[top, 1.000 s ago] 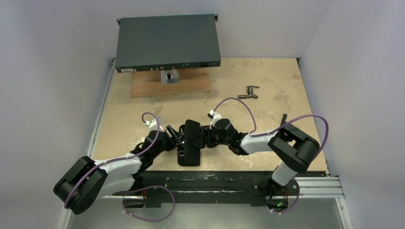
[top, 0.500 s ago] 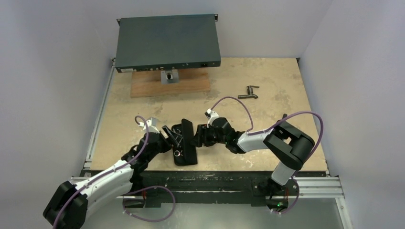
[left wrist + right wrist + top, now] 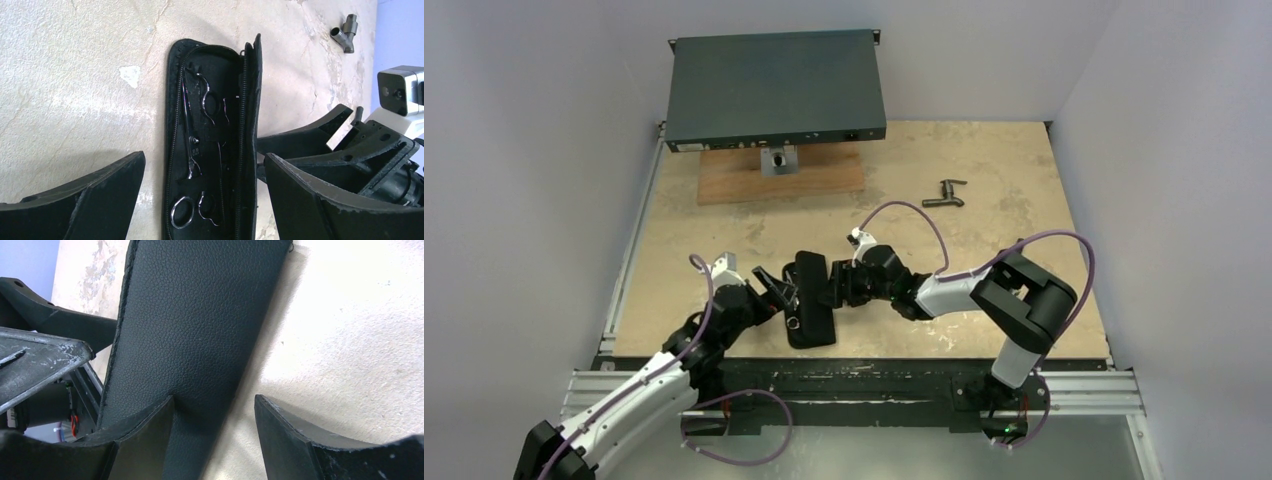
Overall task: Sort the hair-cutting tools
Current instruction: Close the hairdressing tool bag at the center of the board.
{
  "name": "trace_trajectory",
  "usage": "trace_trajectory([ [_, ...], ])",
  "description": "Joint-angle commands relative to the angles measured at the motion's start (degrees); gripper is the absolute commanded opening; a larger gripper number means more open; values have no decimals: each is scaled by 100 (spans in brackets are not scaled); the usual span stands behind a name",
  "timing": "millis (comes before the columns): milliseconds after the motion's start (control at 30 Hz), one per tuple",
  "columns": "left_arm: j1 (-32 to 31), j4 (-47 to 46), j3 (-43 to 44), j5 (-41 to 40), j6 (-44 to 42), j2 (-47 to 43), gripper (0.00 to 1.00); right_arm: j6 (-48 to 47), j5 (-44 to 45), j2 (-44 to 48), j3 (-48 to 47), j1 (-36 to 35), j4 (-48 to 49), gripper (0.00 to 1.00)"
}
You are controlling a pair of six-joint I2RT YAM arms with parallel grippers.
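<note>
Your left claw (image 3: 205, 159) stood spread wide and held nothing, one finger on each side of the open black case (image 3: 171, 125). Your right claw (image 3: 215, 399) was spread too, with both fingers on the outer side of the case's raised flap (image 3: 190, 330). The case's near end was cut off, and its dark lining hid much. Inside the case, thin silver scissors (image 3: 194, 150) lay along its length, with rings toward the left claw.

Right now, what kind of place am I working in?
Probably a lab test cell, not a salon: plain white walls box in a tan tabletop, a rack-style electronics unit sits on a wooden block, and a metal rail runs along the near edge.
</note>
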State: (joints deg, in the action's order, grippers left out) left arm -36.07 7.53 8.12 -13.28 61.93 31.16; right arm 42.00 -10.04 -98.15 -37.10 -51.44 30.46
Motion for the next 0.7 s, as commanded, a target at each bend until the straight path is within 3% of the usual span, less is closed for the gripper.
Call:
trace_trajectory([
  [0,2,249,-96,-86,14,-423,90,-216,201,-228,-193,-113,-434,61],
  [167,2,218,-220,-85,-126,-981,94,-315,325,-372,-376,-218,-600,60],
  [433,3,-459,-25,236,-152,1011,94,-359,385,-825,-838,-338,-896,59],
  [667,4,-505,14,4,-208,1402,90,-394,490,-1011,-1096,-462,-1059,58],
])
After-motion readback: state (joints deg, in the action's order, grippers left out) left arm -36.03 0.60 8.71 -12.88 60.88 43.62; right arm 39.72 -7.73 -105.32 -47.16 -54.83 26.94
